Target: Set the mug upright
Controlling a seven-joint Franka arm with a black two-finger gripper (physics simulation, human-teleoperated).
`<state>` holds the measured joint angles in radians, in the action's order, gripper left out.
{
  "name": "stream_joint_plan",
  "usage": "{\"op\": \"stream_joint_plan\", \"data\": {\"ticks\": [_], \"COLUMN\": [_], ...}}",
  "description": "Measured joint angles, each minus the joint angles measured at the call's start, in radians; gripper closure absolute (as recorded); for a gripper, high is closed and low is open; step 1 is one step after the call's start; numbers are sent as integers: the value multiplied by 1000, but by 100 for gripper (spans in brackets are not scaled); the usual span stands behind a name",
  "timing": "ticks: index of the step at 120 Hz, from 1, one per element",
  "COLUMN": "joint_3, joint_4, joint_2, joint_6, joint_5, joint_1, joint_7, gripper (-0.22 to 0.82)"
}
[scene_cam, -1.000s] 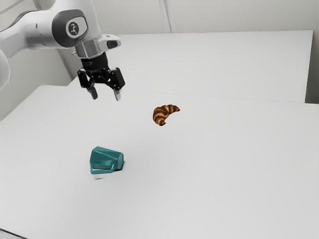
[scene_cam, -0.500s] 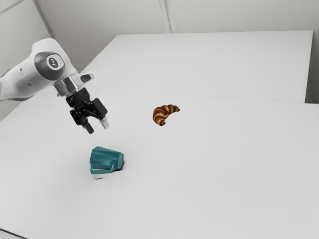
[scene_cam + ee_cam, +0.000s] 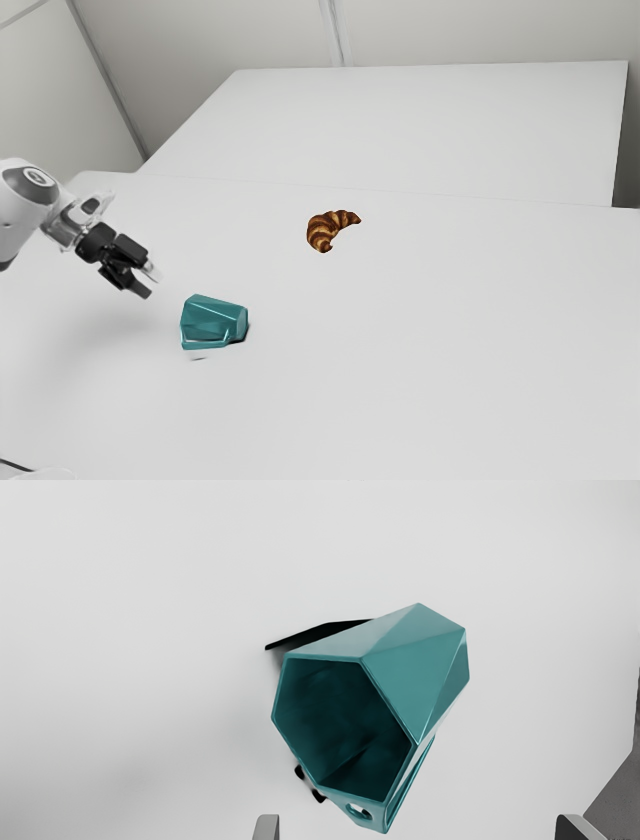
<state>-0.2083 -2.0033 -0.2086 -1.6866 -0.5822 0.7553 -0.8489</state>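
A teal mug [image 3: 213,322] lies on its side on a pale counter [image 3: 450,350], left of centre in the lower half of the exterior view's frame. Its walls are cut in flat, angular facets with a glossy finish, and it narrows from a wide mouth to a smaller base, the base pointing toward the exterior view's right. The black two-finger tool [image 3: 146,281] hangs open and empty at the left of that frame, near the mug's mouth but apart from it, at the end of a white arm [image 3: 22,208] that enters from the left edge.

The wrist view looks straight into the mug, giving a sight of the dark, hollow interior [image 3: 340,725] and the many-sided rim that the exterior view, catching the mug from the side, does not offer. It also reveals a small round opening by the handle [image 3: 379,812], and the two fingertips standing wide apart. The exterior view adds a golden-brown croissant [image 3: 322,229], curved and resting on the counter just above the middle of the frame, well apart from the mug
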Motion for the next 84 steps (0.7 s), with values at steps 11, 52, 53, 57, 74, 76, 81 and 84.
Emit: {"op": "stream_joint_plan", "data": {"ticks": [11, 52, 53, 57, 74, 76, 81, 84], "joint_3": [2, -22, -23, -36, -76, -77, -82, -85], "joint_4": [3, -25, -28, -36, -80, -86, -99, -106], "joint_2": [-45, -121, -120, -119, -104, -101, -94, -91], "joint_6": [-1, -26, -27, -32, -56, -58, -62, -65], "joint_5": [-26, -139, -140, -145, -178, -182, -193, -200], "joint_1": [5, -1, -1, 4, 13, 14, 15, 15], "joint_7": [-53, -172, -174, -178, -190, -192, -195, -196], "gripper": [0, 0, 0, 0, 0, 0, 0, 0]}}
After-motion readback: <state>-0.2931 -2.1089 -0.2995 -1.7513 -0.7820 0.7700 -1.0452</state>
